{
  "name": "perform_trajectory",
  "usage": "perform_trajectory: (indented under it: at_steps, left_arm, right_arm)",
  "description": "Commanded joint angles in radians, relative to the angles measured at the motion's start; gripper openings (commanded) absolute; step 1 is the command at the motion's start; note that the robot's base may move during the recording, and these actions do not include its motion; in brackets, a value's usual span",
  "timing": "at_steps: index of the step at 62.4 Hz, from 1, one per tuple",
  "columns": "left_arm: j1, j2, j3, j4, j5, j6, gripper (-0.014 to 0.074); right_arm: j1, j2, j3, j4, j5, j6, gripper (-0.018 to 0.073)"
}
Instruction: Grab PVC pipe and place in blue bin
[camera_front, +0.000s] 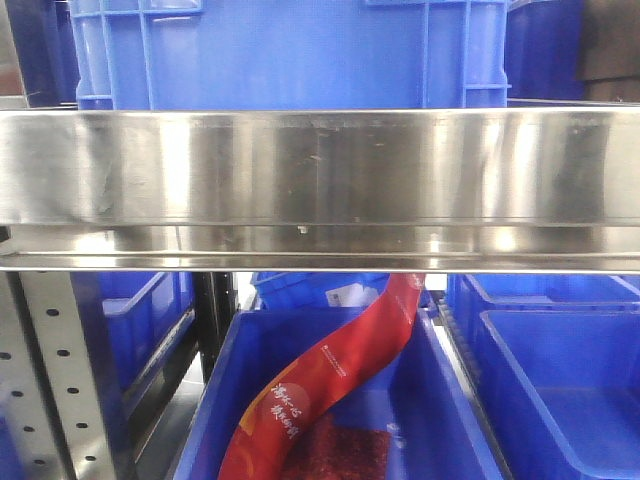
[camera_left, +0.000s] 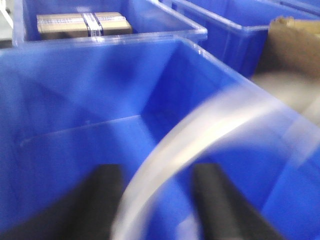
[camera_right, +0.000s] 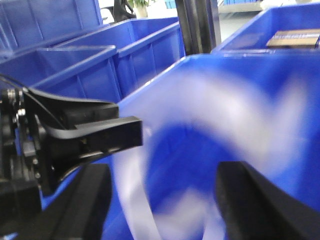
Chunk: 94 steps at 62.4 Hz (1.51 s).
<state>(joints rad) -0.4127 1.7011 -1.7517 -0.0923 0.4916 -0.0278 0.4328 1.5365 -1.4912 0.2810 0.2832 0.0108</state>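
PVC pipe (camera_left: 165, 165), clear flexible tubing by the look of it, shows as a blurred arc over the open blue bin (camera_left: 75, 100) in the left wrist view, running from 6 o'clock up to 2 o'clock between the fingers of the left end effector (camera_left: 157, 200). Jaws stand apart either side of the tube; can't tell if they actually pinch it.

Right wrist view: same pale tubing looping across the bin interior, with the right end effector (camera_right: 165, 200) fingers set wide and the tube passing between them. Grip or no contact, can't tell. Left end effector's black jaw sits at 9 o'clock in that frame.

Progress, my read: pipe is grabbed and already over or partly inside the bin, so we're at the placing stage. Left to do: let it settle in, release, pull clear.

Hard to see: heavy blur on the tube in both wrist views, ends cut off, bin floor contact not visible. Front camera is blocked by a steel shelf rail (camera_front: 320, 170); shows no arms or pipe, only bins and a red packet (camera_front: 330, 385).
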Motion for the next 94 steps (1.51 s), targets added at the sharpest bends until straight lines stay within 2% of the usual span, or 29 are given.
perform_trajectory:
  at_steps: [1,8,16,25,30,37,41,44,50,62,72,79,89,94]
  left_arm:
    - [-0.005,-0.007,-0.013,-0.022,-0.002,-0.002,0.0388]
    - [-0.005,-0.016,-0.017,-0.077,0.0,-0.002,0.0387]
    - [-0.005,-0.046,-0.033,-0.082,0.02,-0.002,0.0352]
    - [-0.005,-0.113,-0.06,-0.084,0.131,-0.002,0.0286]
    - [-0.005,-0.167,-0.062,-0.115,0.163,-0.002,0.0192]
    - [-0.003,-0.224,-0.062,-0.09,0.165,-0.002,0.0]
    - [-0.003,-0.245,-0.062,-0.056,0.174,-0.002,-0.0112]
    - [-0.003,-0.256,-0.062,-0.03,0.193,-0.002,-0.0111]
    - [-0.003,-0.265,-0.062,-0.032,0.265,-0.002,-0.0111]
    - [-0.003,-0.271,-0.044,-0.157,0.326,-0.002,-0.0111]
    - [-0.013,-0.312,0.043,-0.158,0.274,-0.002,-0.0111]
    - [-0.013,-0.382,0.164,-0.158,0.186,0.001,-0.0111]
    - [-0.013,-0.524,0.406,-0.156,-0.045,0.076,-0.0111]
    - [-0.013,-0.59,0.533,-0.149,-0.175,0.083,-0.0111]
  right_arm:
    - [0.0,-0.007,-0.012,0.004,0.007,-0.005,0.0358]
    - [0.0,-0.016,-0.012,0.004,0.012,-0.005,0.0334]
    - [0.0,-0.064,-0.014,0.004,0.016,-0.005,0.0286]
    - [0.0,-0.142,-0.014,0.004,0.017,-0.005,0.0155]
    - [0.0,-0.182,-0.014,0.004,0.017,-0.005,0.0045]
    - [0.0,-0.226,-0.014,0.004,0.018,-0.005,-0.0161]
    - [0.0,-0.236,-0.014,0.004,0.018,-0.005,-0.0167]
    - [0.0,-0.242,-0.014,0.004,0.028,-0.005,-0.0167]
    - [-0.002,-0.245,-0.014,0.004,0.083,-0.005,-0.0167]
    - [-0.002,-0.245,-0.014,0.004,0.198,-0.005,-0.0167]
    - [-0.002,-0.263,-0.014,0.004,0.223,-0.005,-0.0167]
    - [-0.002,-0.29,0.003,0.004,0.255,-0.005,-0.0167]
    - [-0.002,-0.356,0.142,-0.071,0.062,-0.005,-0.0167]
    - [-0.002,-0.386,0.239,-0.125,-0.023,-0.005,-0.0167]
